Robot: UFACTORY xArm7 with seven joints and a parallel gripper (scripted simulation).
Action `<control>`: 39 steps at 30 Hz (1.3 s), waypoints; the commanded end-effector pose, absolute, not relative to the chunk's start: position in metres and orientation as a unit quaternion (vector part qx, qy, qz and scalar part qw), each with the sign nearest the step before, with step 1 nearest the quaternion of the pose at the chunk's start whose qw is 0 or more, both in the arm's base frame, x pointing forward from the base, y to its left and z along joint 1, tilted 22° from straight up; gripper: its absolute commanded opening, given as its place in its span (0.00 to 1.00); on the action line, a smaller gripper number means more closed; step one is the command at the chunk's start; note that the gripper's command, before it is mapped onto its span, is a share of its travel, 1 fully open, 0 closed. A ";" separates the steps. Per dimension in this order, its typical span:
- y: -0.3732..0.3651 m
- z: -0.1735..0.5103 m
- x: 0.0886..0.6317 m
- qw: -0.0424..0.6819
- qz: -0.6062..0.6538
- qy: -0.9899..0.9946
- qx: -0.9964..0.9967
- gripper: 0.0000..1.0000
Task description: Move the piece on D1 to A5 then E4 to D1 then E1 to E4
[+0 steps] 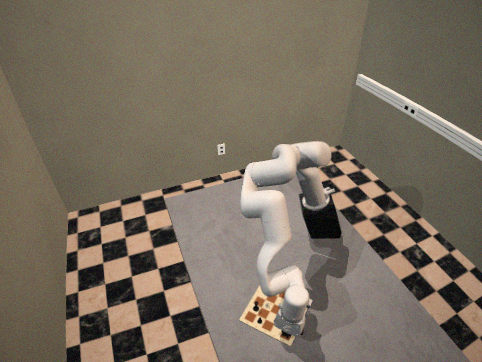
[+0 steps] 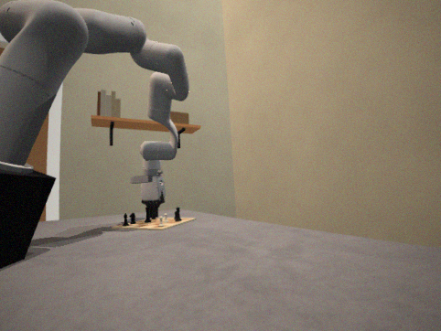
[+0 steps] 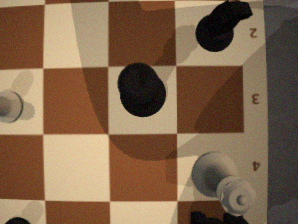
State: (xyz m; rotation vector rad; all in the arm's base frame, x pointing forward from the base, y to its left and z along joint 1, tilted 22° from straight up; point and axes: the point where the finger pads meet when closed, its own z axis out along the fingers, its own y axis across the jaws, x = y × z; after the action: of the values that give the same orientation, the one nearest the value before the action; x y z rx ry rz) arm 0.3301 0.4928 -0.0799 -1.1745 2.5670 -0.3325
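- The gripper (image 2: 151,211) is shut tight on a black piece (image 3: 142,89), which hangs straight under it.
- In the wrist view, that piece sits at the bottom of the view, over the dark square below row 4, beside the board (image 3: 75,165) edge with the numbers.
- Which square it must reach I cannot tell; only numbers show.
- A white piece (image 3: 215,173) stands in row 4, near right.
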 end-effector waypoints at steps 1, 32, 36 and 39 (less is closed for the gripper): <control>0.495 -0.078 0.330 0.151 -0.114 0.893 -0.409 0.00; 0.495 -0.078 0.330 0.151 -0.114 0.893 -0.409 0.35; 0.495 -0.078 0.330 0.151 -0.114 0.893 -0.409 0.35; 0.495 -0.077 0.329 0.151 -0.114 0.893 -0.409 0.35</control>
State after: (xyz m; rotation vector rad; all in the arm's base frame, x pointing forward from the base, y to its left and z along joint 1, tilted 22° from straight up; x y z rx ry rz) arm 0.3300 0.4928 -0.0799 -1.1745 2.5671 -0.3325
